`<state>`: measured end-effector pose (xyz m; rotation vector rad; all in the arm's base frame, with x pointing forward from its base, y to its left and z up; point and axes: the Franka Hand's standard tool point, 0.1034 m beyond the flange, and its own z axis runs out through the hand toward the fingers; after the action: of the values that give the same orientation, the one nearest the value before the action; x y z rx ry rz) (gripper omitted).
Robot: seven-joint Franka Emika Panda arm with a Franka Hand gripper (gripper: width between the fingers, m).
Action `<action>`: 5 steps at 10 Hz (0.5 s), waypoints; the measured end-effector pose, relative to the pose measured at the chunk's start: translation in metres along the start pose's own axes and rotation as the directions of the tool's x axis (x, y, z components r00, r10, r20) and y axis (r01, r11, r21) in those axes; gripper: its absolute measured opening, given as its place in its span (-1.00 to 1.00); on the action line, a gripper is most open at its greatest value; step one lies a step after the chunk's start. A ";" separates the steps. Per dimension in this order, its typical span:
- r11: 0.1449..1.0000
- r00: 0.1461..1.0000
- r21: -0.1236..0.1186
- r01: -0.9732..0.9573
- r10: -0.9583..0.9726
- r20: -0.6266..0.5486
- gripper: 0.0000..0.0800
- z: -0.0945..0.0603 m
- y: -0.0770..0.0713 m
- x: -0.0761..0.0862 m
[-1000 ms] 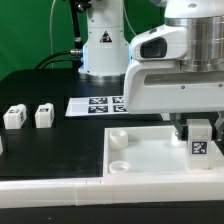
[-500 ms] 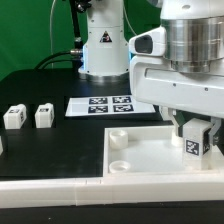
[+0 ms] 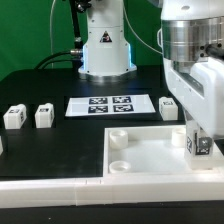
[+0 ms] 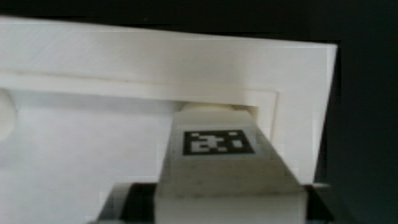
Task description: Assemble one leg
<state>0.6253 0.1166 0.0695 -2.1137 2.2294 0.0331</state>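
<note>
One arm fills the exterior view's right side, its gripper (image 3: 199,143) closed on a leg (image 3: 199,145) and holding it upright over the panel (image 3: 140,152), at the corner toward the exterior view's right. The panel, a broad white square with round sockets showing at its other corners, lies on the black table (image 3: 40,145). Behind it sits the marker board (image 3: 112,104). Another leg (image 3: 169,108) lies just beside that board, and two more (image 3: 43,115) lie near each other on the exterior view's left.

In the wrist view the held leg (image 4: 217,152) points its tagged face at the camera, above a recess in the panel (image 4: 107,70).

It looks like stiff, light, smooth plastic. Its flat opposite sides suit the fingers best, gripped high so the lower end is free to enter a socket.
</note>
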 end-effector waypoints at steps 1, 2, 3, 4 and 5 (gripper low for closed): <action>0.995 0.995 0.000 -0.097 0.097 0.007 -0.27 0.000 0.000 0.000; 0.991 0.990 -0.002 -0.137 0.137 0.016 -0.27 0.000 0.000 0.000; 0.983 0.983 -0.003 -0.184 0.184 0.019 -0.27 0.000 -0.001 0.000; 0.987 0.987 -0.002 -0.163 0.163 0.019 -0.27 0.000 0.000 0.000; 0.987 0.987 -0.002 -0.161 0.161 0.019 0.18 0.000 0.000 -0.001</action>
<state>0.6256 0.1171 0.0696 -1.9198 2.3830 0.0628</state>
